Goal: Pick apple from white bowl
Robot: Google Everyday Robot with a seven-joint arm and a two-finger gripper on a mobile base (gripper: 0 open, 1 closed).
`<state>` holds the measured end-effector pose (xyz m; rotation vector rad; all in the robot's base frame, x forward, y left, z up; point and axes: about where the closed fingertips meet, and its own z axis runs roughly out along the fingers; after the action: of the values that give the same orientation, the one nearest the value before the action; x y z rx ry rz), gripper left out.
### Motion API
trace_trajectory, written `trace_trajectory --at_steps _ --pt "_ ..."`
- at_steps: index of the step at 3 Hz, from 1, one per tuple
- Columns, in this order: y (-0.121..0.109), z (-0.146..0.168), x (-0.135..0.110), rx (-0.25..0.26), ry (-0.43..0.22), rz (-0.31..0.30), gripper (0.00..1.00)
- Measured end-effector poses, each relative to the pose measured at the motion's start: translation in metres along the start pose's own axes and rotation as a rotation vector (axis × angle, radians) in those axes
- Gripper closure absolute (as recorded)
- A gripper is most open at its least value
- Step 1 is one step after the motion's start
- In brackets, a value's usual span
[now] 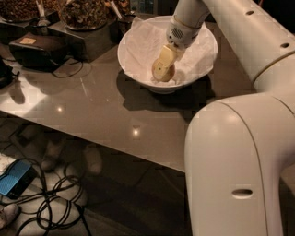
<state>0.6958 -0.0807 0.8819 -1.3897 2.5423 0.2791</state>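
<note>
1. I see a glossy grey-brown tabletop filling most of the view, with small bright light glints on it.
2. Back left on it: a flat black box with a cord, and dark containers of brown snacks.
3. Below the table edge there is dim dark floor.
4. Tangled black cables lie on the floor at lower left, just beside a flat blue device.
5. The gripper is down inside the white bowl.

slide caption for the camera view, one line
Gripper inside the white bowl, at the apple, on a grey table.
</note>
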Motion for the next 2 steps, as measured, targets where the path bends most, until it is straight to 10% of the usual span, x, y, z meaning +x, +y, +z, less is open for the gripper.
trace_trajectory --at_steps 2 --pt "-0.0007 0.0102 -0.0009 -0.011 0.015 -0.002 0.23"
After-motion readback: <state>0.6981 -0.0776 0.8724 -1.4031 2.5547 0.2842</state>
